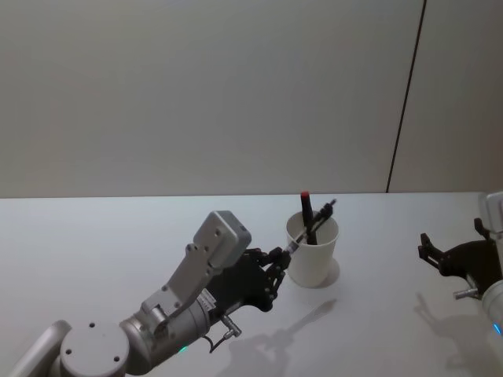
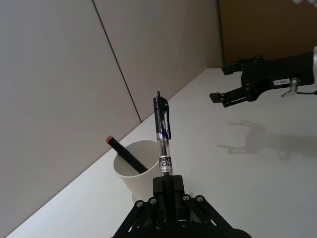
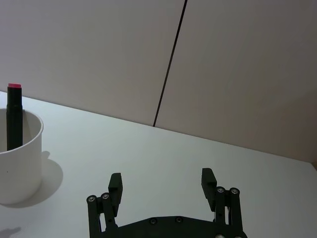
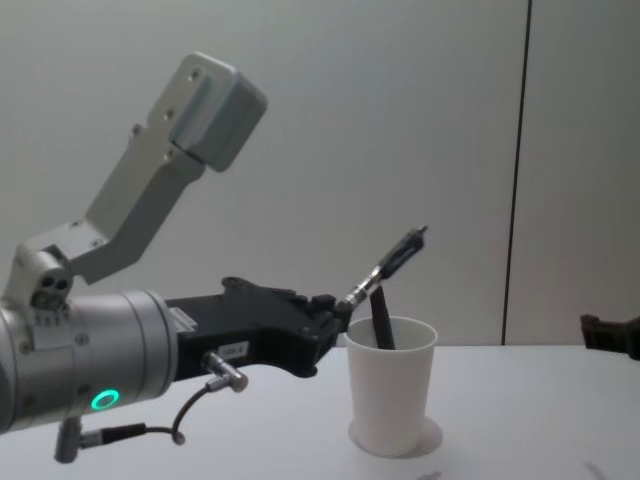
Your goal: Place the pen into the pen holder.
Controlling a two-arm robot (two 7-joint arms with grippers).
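The left arm fills the lower left of the head view, and the left claw (image 1: 281, 255) at its end sits near the middle of the frame, just left of the cup. Its fingers are pinched tight on one end of the pen (image 1: 321, 214), with no gap showing between them in the left wrist view (image 2: 168, 181).

There are two pens. The held one has a clear barrel, a black clip and a push-button at its free end. A white band of print sits on the barrel just above the fingers (image 2: 163, 134), too small to read. Its long axis slants from the claw up and to the right, with the button end highest. In the chest view it hangs in the air over the cup's mouth (image 4: 390, 262), and the claw (image 4: 335, 305) is just left of the rim and slightly above it.

The single white paper cup (image 1: 313, 267) stands upright on the white table (image 1: 118, 236). Inside it leans the second pen (image 1: 306, 208), black with a red top that sticks above the rim.

At the right edge of the head view, well apart from the cup, the right claw (image 1: 452, 236) hovers over the table. Its two fingers are spread wide (image 3: 162, 176) and hold nothing.

Behind the table is a pale wall with one dark vertical seam (image 1: 405, 102).
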